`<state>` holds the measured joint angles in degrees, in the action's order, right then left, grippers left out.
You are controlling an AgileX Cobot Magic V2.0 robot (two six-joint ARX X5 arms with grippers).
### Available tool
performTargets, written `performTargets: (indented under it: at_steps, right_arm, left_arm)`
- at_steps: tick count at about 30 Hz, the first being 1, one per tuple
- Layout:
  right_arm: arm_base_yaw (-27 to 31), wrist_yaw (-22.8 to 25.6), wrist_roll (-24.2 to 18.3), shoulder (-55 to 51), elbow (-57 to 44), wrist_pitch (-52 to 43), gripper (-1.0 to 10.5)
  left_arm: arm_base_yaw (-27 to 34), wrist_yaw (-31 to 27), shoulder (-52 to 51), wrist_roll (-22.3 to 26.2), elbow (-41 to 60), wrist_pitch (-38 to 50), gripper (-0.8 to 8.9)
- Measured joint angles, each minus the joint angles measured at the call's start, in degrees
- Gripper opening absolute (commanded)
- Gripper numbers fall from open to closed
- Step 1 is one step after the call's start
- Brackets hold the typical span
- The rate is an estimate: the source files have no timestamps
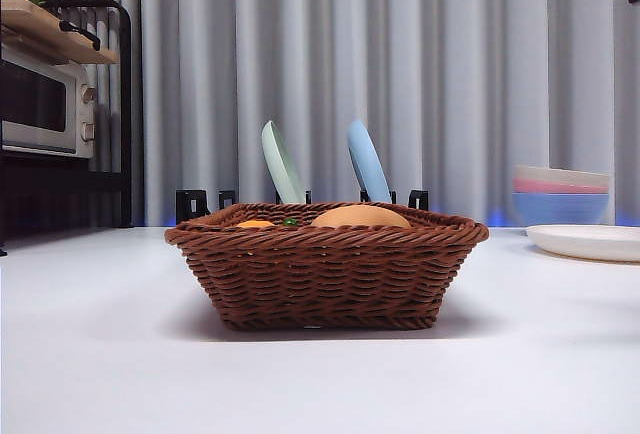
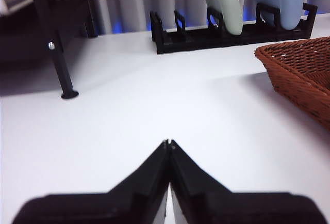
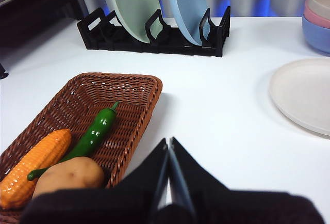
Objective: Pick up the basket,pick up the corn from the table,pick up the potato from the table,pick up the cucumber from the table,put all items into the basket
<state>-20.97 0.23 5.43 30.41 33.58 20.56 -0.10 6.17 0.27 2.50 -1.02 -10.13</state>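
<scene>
The brown wicker basket stands on the white table in the middle of the front view. Inside it lie the orange-yellow corn, the dark green cucumber and the tan potato; over the rim the front view shows the potato, a bit of corn and a bit of cucumber. My right gripper is shut and empty, above the table beside the basket. My left gripper is shut and empty over bare table, the basket's corner to one side.
A black dish rack with a green plate and a blue plate stands behind the basket. Stacked bowls and a white plate sit at the right. A microwave on a black shelf is at the left.
</scene>
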Motion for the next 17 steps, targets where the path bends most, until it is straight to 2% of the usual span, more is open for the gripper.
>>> performTargets:
  at_steps: [17]
  right_arm:
    - [0.0, 0.0, 0.2, 0.0, 0.0, 0.0, -0.2]
  left_arm:
    - [0.0, 0.0, 0.0, -0.7, 0.0, 0.0, -0.03]
